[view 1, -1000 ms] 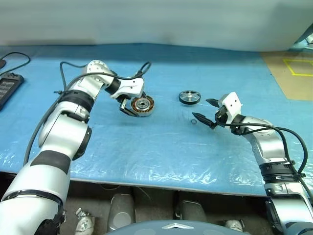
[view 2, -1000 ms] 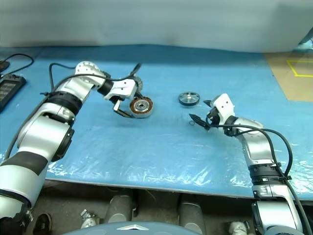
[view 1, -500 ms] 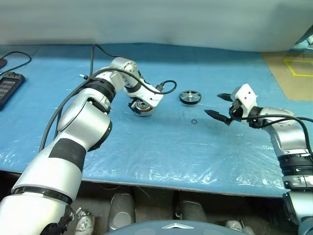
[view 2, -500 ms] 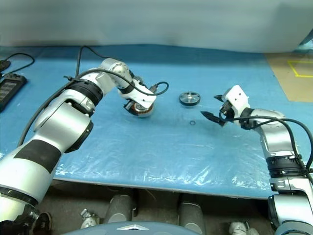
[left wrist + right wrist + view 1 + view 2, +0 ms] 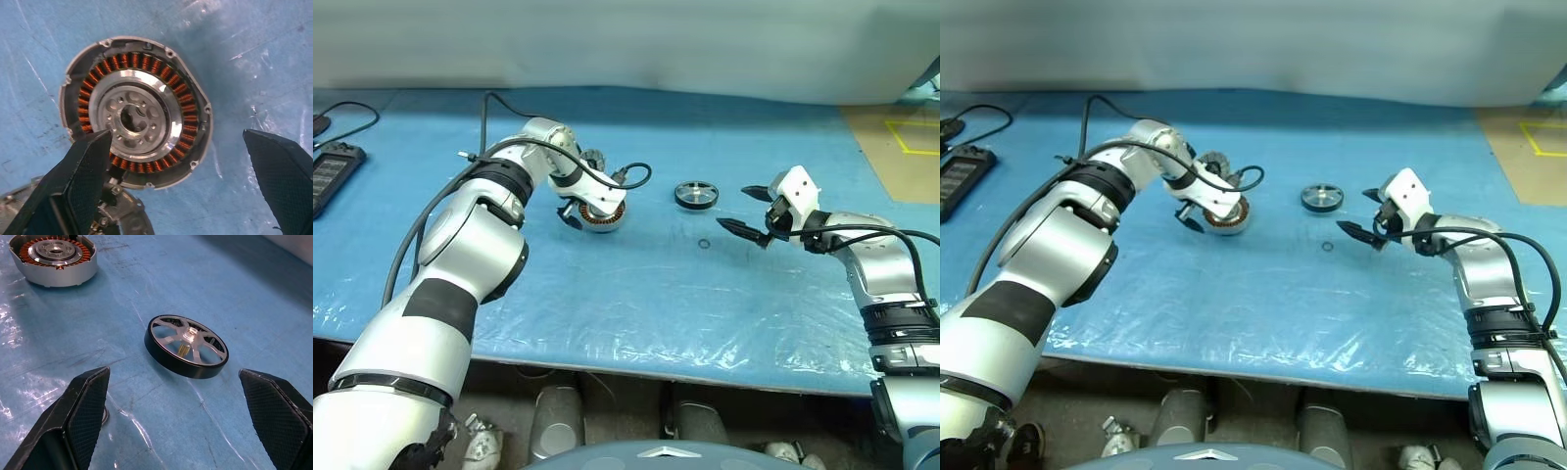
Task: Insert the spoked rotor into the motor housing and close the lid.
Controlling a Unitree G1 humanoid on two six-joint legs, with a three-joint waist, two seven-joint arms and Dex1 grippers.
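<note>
The motor housing (image 5: 142, 110), a grey casing with copper windings round a silvery centre, lies on the blue mat. My left gripper (image 5: 591, 213) points down over it, open, its fingers (image 5: 78, 186) standing either side of the casing without touching it. The lid (image 5: 1212, 163) lies just behind the housing, partly hidden by my left arm; its edge (image 5: 124, 220) also shows below the casing. The spoked rotor (image 5: 186, 346), black-rimmed with silvery spokes, lies flat to the right of the housing. My right gripper (image 5: 750, 221) hangs open, right of the rotor and facing it, holding nothing.
A small dark ring (image 5: 704, 244) lies on the mat in front of the rotor. A black device (image 5: 331, 174) with a cable sits at the far left. A tan board with yellow tape (image 5: 901, 147) lies at the back right. The table's front edge (image 5: 636, 367) runs below.
My left arm has swung over and its wrist has rolled, so the gripper now points down over the housing instead of from its left side. My right gripper drew back to the right, away from the small ring.
</note>
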